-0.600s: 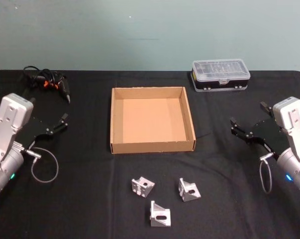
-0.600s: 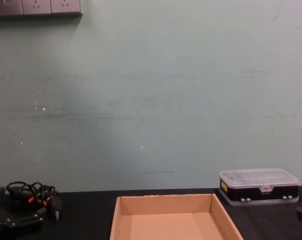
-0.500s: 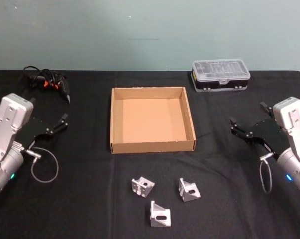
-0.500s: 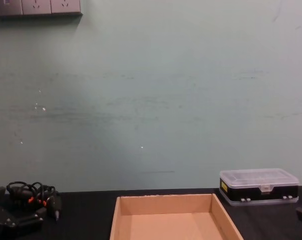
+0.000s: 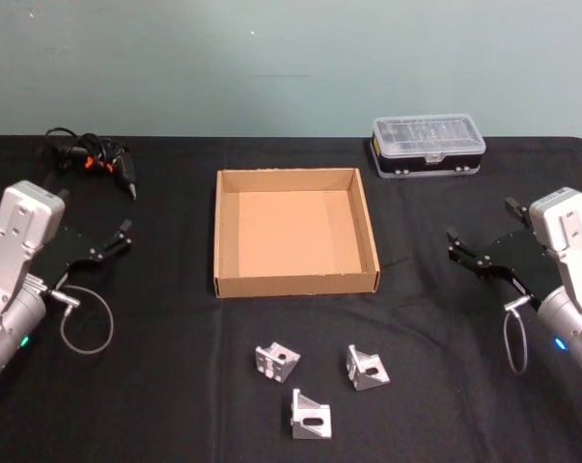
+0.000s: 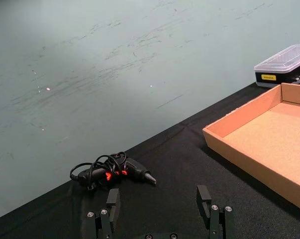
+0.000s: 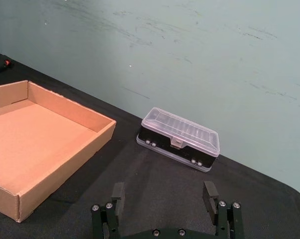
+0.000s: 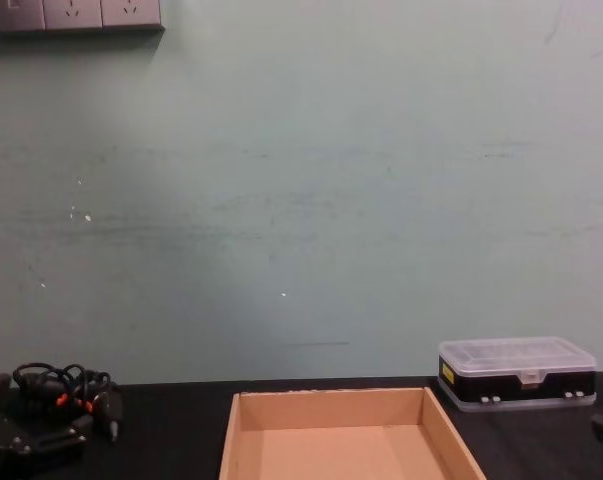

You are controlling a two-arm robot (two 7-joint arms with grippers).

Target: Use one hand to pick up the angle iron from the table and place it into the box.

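Illegible yellow label (image 6: 268,77), case (image 6: 288,59) near box (image 6: 244,113)

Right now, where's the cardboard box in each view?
Head: box dead centre.
Chest: box bottom centre, cut off by the lower edge.
Left wrist: box corner and long wall, plastic case behind.
Right wrist: box open tray, plastic case behind its corner.
Shared landmark: the plastic case, beyond the box's far right corner.

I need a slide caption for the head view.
Three angle irons lie on the table before the empty box; left gripper and right gripper hang open.
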